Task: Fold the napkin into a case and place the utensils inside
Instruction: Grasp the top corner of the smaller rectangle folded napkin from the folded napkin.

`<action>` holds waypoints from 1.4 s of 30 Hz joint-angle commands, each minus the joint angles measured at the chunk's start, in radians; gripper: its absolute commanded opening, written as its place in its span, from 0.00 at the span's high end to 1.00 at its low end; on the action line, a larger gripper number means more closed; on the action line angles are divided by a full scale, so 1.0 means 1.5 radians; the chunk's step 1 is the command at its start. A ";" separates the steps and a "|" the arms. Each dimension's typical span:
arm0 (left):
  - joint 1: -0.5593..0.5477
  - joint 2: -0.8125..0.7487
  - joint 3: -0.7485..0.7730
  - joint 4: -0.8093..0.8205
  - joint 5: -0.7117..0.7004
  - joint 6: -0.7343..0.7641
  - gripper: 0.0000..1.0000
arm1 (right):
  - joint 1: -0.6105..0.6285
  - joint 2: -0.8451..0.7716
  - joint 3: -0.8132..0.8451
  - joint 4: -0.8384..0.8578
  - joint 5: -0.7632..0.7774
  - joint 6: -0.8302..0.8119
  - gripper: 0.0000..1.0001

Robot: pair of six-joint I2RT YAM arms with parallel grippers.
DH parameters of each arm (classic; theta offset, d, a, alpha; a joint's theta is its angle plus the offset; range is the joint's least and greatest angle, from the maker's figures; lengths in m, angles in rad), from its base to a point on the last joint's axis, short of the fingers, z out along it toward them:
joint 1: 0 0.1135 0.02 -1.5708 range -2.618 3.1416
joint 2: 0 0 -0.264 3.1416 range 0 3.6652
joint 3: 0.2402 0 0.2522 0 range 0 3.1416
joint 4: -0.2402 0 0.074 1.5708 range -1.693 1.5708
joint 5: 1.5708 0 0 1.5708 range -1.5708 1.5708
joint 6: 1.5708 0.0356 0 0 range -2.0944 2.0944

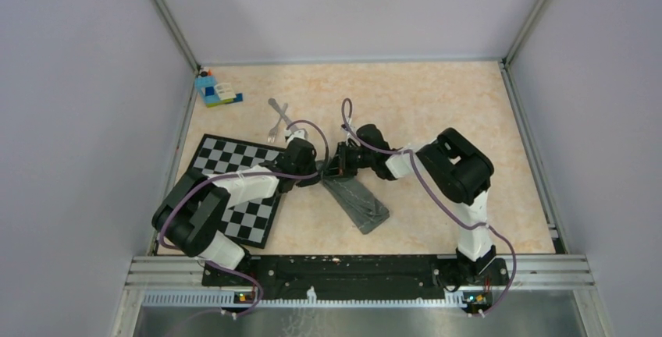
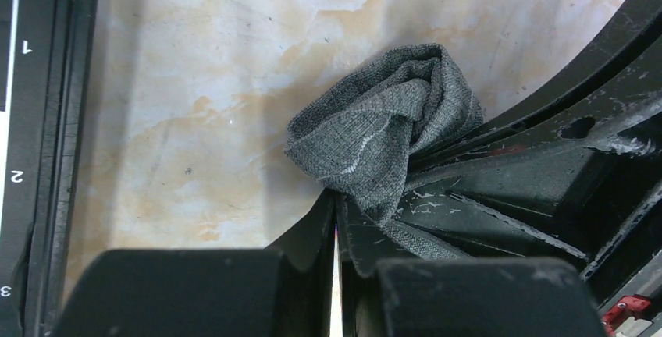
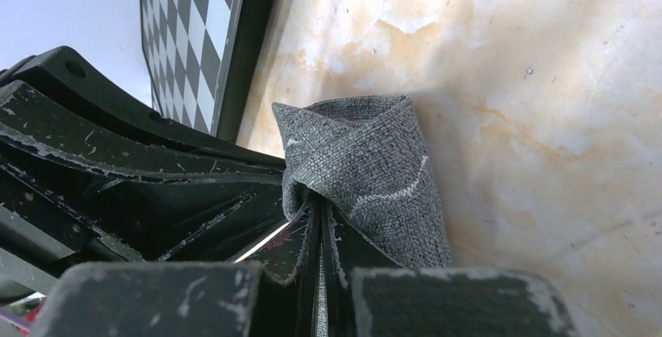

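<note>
The dark grey napkin [image 1: 361, 203] lies as a narrow folded strip running from the table's middle toward the near edge. Its far end is bunched up between both grippers, which meet tip to tip. In the left wrist view my left gripper [image 2: 337, 199] is shut, pinching a fold of the napkin [image 2: 382, 122] at its tips. The right gripper [image 3: 318, 211] is shut on the napkin [image 3: 367, 161], with cloth showing between its jaws. From above, the left gripper [image 1: 318, 168] and right gripper [image 1: 340, 162] almost touch. The utensils [image 1: 279, 117], a fork and a spoon, lie crossed further back on the left.
A black-and-white checkered mat [image 1: 248, 216] lies at the left under the left arm, and its edge [image 3: 195, 33] shows in the right wrist view. A blue toy-brick block [image 1: 215, 89] stands in the back left corner. Grey walls enclose the table.
</note>
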 commanded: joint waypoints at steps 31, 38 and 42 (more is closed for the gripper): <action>-0.040 -0.102 -0.068 0.002 0.008 -0.011 0.78 | 0.001 -0.143 -0.045 -0.129 0.062 -0.114 0.86; 0.003 -0.115 -0.069 -0.003 0.006 0.009 0.83 | -0.024 -0.083 -0.025 -0.050 0.014 -0.054 0.88; 0.019 -0.088 -0.044 -0.003 0.009 0.023 0.91 | -0.022 -0.055 0.003 -0.042 0.004 -0.045 1.00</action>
